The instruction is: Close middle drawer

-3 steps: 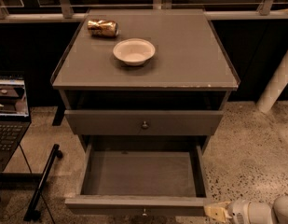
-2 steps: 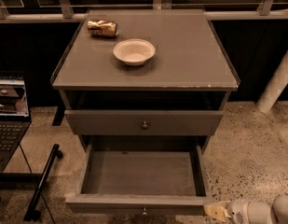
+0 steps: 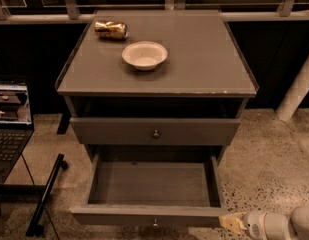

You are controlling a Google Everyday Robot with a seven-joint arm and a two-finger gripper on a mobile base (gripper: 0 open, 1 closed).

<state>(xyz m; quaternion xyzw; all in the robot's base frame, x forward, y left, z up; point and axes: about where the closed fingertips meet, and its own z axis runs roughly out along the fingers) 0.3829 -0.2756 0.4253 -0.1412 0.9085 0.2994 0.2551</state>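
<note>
The middle drawer (image 3: 151, 185) is pulled far out of the grey cabinet. Its plain grey inside is bare. Its low front panel (image 3: 144, 216) carries a small round knob (image 3: 155, 223) at the bottom edge of the view. My gripper (image 3: 230, 222) comes in from the lower right and sits at the right end of that front panel, at or very near its corner. The white arm (image 3: 279, 225) trails off to the right.
Above, the taller-fronted drawer (image 3: 155, 131) stands slightly out. The cabinet top (image 3: 204, 59) bears a white bowl (image 3: 144, 55) and a lying can (image 3: 110, 29). An open laptop (image 3: 10, 119) and a black stand leg (image 3: 46, 194) are on the left. A white post (image 3: 296, 91) stands at right.
</note>
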